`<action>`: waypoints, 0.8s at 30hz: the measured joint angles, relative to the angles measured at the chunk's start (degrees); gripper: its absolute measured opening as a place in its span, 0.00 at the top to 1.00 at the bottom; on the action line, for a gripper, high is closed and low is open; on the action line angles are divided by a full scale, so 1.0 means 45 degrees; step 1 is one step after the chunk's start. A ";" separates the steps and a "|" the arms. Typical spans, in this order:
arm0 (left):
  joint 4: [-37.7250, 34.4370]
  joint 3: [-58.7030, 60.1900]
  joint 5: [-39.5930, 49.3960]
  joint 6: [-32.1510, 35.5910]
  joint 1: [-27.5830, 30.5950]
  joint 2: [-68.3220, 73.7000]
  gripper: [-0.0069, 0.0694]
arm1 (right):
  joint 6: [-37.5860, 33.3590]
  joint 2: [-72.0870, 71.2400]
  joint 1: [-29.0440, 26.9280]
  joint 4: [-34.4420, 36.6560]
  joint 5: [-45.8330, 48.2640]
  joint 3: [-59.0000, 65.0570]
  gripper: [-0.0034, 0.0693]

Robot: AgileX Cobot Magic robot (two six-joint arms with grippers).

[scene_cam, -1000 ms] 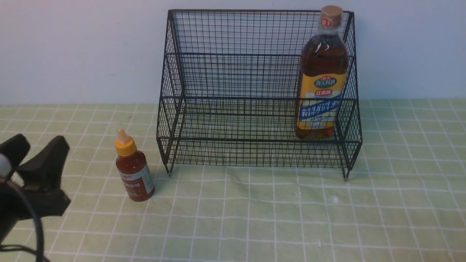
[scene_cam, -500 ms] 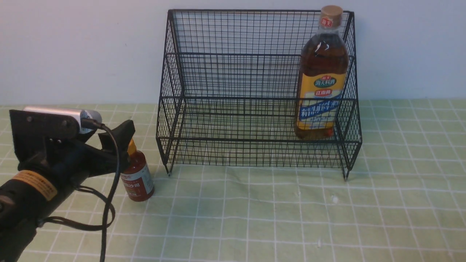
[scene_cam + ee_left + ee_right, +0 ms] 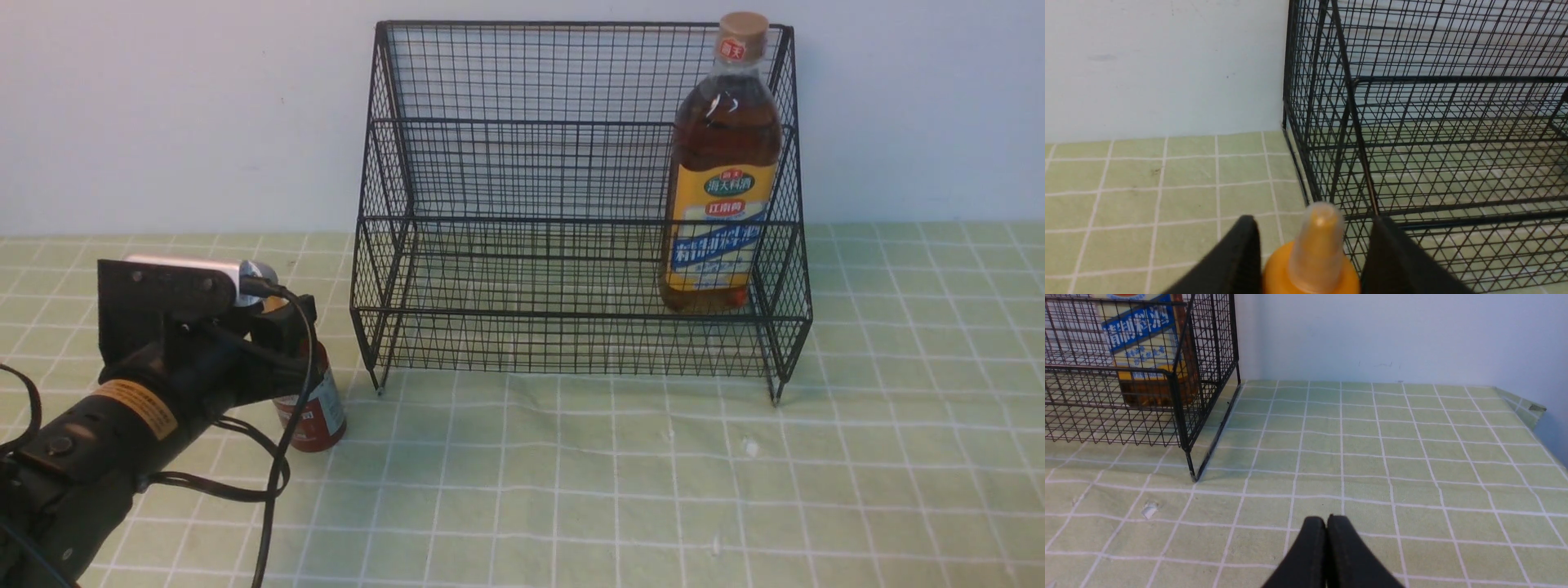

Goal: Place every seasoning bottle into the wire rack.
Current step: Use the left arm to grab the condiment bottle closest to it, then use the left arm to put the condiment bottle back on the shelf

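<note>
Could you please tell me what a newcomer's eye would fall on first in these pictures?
The large black wire rack at the back of the green checked cloth dominates, with the tall amber bottle standing upright in its right end. Next comes the left gripper, its jaws either side of the yellow cap of the small red-sauce bottle, which stands on the cloth just left of the rack.

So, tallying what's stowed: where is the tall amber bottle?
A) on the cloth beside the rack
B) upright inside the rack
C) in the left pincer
B: the tall amber bottle stands upright inside the wire rack, at its right end.
</note>
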 joint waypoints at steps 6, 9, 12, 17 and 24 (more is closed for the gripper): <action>0.0480 0.0000 0.0538 0.0394 0.0000 -0.0522 0.56 | 0.0000 0.0000 0.0000 0.0000 0.0000 0.0000 0.97; 0.0604 0.0012 0.0977 0.0442 0.0000 -0.1175 0.56 | 0.0000 0.0000 0.0000 0.0000 0.0000 0.0000 0.97; 0.0400 -0.0333 0.2236 0.0474 0.0000 -0.2926 0.56 | 0.0000 0.0000 0.0000 0.0000 0.0000 0.0000 0.97; 0.0506 -0.1651 0.3282 0.0011 0.0000 -0.4586 0.56 | 0.0000 0.0000 0.0000 0.0000 0.0000 0.0000 0.97; 0.2156 -0.3593 0.3480 -0.1894 -0.0458 -0.4981 0.56 | 0.0000 0.0000 0.0000 0.0010 0.0000 0.0000 0.97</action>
